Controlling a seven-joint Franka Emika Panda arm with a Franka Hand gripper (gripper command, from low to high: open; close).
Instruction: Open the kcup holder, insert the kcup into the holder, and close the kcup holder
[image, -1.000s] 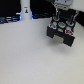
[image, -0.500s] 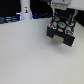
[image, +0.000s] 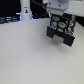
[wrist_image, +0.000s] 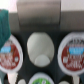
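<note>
tool (image: 60, 24) above kcup holder (image: 60, 35)

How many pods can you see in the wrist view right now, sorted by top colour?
Red-and-white pods: 2
Green pod: 1, only partly in view
Total: 3
</note>
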